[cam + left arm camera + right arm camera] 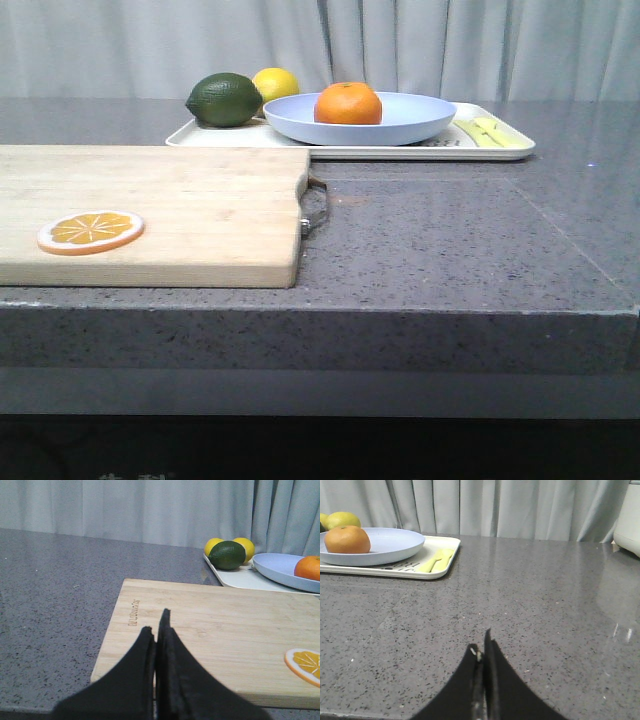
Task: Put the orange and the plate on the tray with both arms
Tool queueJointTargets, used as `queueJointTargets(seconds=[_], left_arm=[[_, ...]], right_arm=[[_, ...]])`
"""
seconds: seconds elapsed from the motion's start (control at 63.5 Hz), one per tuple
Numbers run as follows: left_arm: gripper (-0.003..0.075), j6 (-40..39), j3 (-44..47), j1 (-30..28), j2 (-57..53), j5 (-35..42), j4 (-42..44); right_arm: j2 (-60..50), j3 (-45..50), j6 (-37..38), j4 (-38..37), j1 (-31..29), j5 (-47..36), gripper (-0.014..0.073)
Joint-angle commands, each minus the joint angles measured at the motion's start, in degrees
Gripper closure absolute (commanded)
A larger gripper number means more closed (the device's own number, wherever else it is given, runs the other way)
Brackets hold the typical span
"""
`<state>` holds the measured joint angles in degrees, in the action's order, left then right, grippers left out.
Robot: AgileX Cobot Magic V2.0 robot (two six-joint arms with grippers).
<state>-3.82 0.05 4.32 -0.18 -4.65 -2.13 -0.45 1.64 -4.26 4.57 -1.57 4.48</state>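
The orange (348,104) sits in the pale lavender-blue plate (420,122), and the plate rests on the cream-white tray (400,151) at the back of the counter. They also show in the left wrist view, orange (308,568), plate (277,567), tray (240,578), and in the right wrist view, orange (347,539), plate (395,545), tray (445,565). My left gripper (156,625) is shut and empty above the near end of the wooden board. My right gripper (483,642) is shut and empty over bare counter, well short of the tray. Neither gripper shows in the front view.
A dark green lime (224,100) and a yellow lemon (276,83) lie on the tray's left part, pale yellow cutlery (487,131) on its right. A wooden cutting board (180,215) with an orange slice (91,232) lies front left. A white appliance (629,515) stands far right.
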Motion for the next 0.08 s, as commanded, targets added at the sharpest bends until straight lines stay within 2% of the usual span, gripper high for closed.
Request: queueJointTargets(seconds=[0.0, 0.063], left_arm=[[0.0738, -0.07, 0.37, -0.16, -1.16, 5.02, -0.44], [0.0738, -0.07, 0.37, -0.16, -1.16, 5.02, -0.44]], right_arm=[[-1.37, -0.34, -0.32, -0.59, -0.36, -5.13, 0.0662], [-1.37, -0.34, -0.32, -0.59, -0.36, -5.13, 0.0662]])
